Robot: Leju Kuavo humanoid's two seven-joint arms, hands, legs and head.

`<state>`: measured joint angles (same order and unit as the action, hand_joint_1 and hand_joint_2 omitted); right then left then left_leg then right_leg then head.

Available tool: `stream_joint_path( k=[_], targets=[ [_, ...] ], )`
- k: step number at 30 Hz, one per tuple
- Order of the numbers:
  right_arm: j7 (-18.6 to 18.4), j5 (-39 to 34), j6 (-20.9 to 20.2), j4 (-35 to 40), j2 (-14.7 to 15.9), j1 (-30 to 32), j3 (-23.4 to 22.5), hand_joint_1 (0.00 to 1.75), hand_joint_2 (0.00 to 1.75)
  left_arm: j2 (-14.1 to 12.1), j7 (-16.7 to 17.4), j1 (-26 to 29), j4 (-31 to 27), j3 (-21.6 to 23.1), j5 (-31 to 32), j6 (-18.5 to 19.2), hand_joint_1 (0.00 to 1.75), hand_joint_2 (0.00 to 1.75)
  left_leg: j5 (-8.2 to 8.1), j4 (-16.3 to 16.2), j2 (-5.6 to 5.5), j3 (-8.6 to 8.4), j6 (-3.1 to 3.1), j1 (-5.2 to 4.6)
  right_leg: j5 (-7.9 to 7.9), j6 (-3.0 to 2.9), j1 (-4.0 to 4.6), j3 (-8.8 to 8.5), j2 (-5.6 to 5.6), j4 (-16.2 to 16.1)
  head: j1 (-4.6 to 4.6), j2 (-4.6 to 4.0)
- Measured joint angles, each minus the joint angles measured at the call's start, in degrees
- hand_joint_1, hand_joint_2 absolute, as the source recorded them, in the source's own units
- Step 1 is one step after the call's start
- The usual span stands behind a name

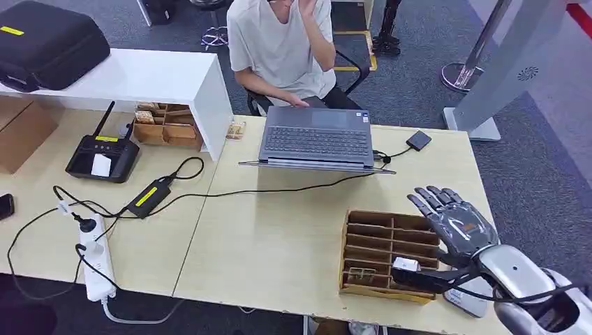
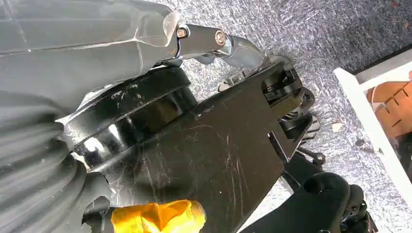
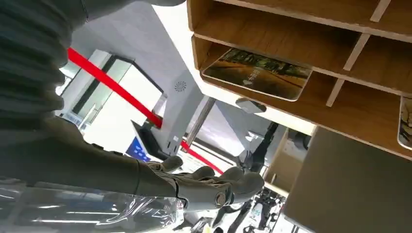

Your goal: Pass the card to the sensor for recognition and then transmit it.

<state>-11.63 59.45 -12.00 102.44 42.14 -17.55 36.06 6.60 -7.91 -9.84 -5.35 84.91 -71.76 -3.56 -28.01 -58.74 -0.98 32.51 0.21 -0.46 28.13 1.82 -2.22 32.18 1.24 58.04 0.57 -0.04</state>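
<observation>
1. Light wood table (image 1: 279, 230), two tops butted with a seam running front to back
2. White shelf unit (image 1: 160, 80) stands on the table's far left part; black case (image 1: 45, 42) on top of it
3. Grey speckled carpet (image 1: 419, 77) beyond and right of the table
4. Black chair (image 1: 352, 73) at the table's far edge, person (image 1: 279, 42) in pale shirt seated there
5. Grey-white kiosk stand (image 1: 502, 77) on the carpet past the table's far right corner, chrome post base (image 1: 457, 75) just beside it
6. Even indoor light, soft shadows
</observation>
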Motion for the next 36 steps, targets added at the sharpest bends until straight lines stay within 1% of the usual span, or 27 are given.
stream_joint_path(
  k=[6, 7, 8, 15, 36],
  targets=[
    [0.44, 0.11, -0.09, -0.09, -0.02, -0.03, 0.07, 0.00, 1.75, 0.00, -0.02, 0.00, 0.00, 0.00, 0.00, 0.00, 0.00, 1.75, 0.00, 0.00, 0.00, 0.01, 0.00, 0.00, 0.00, 0.00, 0.00, 0.00, 0.00, 0.00, -0.02, 0.00],
    [0.44, 0.15, -0.11, -0.11, -0.02, -0.04, 0.09, 0.26, 1.75, 0.00, -0.04, 0.00, 0.00, 0.00, 0.00, 0.00, 0.00, 1.75, 0.00, 0.00, -0.01, 0.01, 0.00, 0.00, 0.00, 0.00, 0.00, 0.00, 0.00, 0.00, 0.00, 0.00],
    [0.46, 0.13, -0.13, -0.17, -0.02, -0.05, 0.11, 1.75, 1.75, 0.00, -0.07, 0.00, 0.00, 0.00, 0.00, 0.00, 0.00, 1.75, 0.00, 0.00, -0.01, 0.01, 0.00, 0.00, 0.00, 0.00, 0.00, 0.00, 0.00, 0.00, -0.02, 0.00],
    [1.31, 0.50, 0.22, -0.35, -0.11, -0.24, 0.70, 1.75, 1.75, 0.00, -0.07, 0.01, 0.00, 0.00, -0.04, 0.00, 0.00, 1.75, 0.00, 0.00, -0.01, 0.01, 0.00, 0.00, 0.00, 0.00, 0.00, 0.00, 0.01, 0.00, 0.00, 0.00],
    [1.86, -0.44, 1.01, -0.39, -0.13, -0.80, 0.94, 1.75, 1.75, 0.00, -0.09, 0.01, 0.00, 0.00, -0.39, 0.00, 0.00, 1.75, 0.00, 0.00, -0.01, 0.01, 0.00, 0.00, 0.00, 0.00, 0.00, 0.00, 0.01, 0.00, 0.00, 0.00]
  ],
)
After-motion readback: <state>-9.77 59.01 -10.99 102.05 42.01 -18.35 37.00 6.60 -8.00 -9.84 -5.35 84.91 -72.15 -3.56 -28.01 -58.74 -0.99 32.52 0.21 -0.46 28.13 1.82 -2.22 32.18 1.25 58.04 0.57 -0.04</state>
